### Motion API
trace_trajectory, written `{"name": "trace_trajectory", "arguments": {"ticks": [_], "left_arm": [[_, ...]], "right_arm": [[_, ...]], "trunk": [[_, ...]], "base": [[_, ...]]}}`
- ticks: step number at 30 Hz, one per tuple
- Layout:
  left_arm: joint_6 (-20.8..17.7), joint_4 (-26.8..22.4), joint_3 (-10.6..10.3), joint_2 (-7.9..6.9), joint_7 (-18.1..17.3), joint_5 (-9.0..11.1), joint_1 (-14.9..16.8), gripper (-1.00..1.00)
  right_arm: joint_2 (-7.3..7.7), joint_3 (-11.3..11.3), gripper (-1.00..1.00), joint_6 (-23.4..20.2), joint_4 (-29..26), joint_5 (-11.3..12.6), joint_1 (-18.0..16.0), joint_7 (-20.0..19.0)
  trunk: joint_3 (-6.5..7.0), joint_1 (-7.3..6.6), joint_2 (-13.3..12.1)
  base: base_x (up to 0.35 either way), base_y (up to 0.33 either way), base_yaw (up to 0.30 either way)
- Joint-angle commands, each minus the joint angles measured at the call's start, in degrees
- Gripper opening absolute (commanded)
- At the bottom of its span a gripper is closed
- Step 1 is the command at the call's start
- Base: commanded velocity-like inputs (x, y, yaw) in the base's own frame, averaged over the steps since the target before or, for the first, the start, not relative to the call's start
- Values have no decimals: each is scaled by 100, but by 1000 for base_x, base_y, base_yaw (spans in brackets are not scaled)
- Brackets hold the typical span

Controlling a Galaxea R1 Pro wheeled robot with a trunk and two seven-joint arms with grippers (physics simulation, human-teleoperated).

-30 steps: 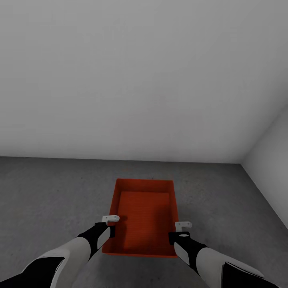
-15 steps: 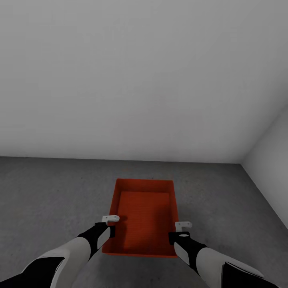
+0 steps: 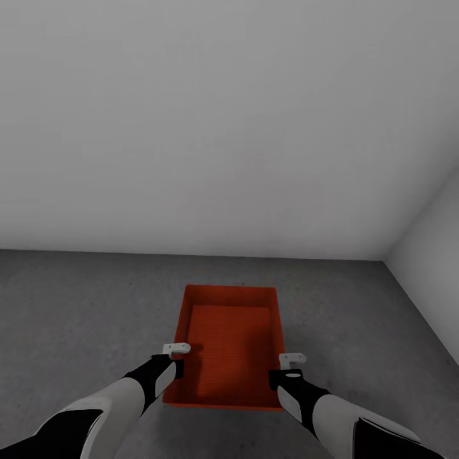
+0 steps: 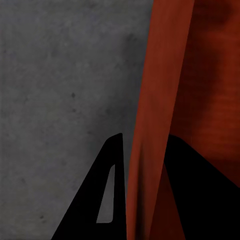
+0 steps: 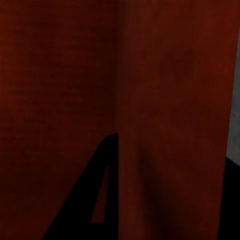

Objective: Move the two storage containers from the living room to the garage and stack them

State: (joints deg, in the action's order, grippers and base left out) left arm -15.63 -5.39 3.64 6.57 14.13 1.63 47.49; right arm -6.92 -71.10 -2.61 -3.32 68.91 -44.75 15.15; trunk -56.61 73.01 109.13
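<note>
The left claw [image 3: 181, 358] pinches the left long wall of an orange-red storage container [image 3: 229, 344], one dark finger [image 4: 102, 200] outside the wall, one inside. The right claw [image 3: 288, 368] straddles and pinches the right wall likewise. The finely ribbed, open-topped bin sits low over mottled grey concrete floor [image 3: 76, 306] near pale garage walls [image 3: 223, 127].

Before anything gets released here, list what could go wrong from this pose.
1. Each gripper, left and right, has its fingers astride a side wall of the storage container. If one lets go first, the bin may tilt or twist.
2. From the head view I cannot tell whether the container already rests on the concrete floor; released above it, it could drop and skid.
3. The fingers straddle the sloped walls, so pulling back sideways may drag the bin along.
</note>
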Motion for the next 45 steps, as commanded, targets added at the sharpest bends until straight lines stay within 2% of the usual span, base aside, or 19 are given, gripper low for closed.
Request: {"name": "trace_trajectory", "arguments": {"ticks": [1, 10, 37, 43, 45], "left_arm": [[-98, 9, -70, 6, 28, 180, -3, -100], [-98, 11, -67, 76, 67, 180, -3, -100], [-104, 14, -70, 81, 60, 183, -3, -100], [-104, 14, -68, 81, 41, 183, -3, -100], [-104, 12, -68, 81, 44, 183, -3, -100]], "right_arm": [[7, 8, -100, -19, 103, -97, -7, 137], [7, 8, -100, -20, 103, -97, -8, 137], [7, 8, -100, -20, 103, -97, -7, 137], [5, 8, -100, -20, 103, -97, -7, 137], [2, 8, -100, -20, 103, -97, -7, 137]], "trunk": [[-4, -1, 2], [-147, 175, 323], [-632, 768, 1406], [-632, 768, 1406], [-668, 812, 1486]], "base": [[0, 0, 0], [0, 0, 0], [0, 0, 0], [0, 0, 0], [0, 0, 0]]}}
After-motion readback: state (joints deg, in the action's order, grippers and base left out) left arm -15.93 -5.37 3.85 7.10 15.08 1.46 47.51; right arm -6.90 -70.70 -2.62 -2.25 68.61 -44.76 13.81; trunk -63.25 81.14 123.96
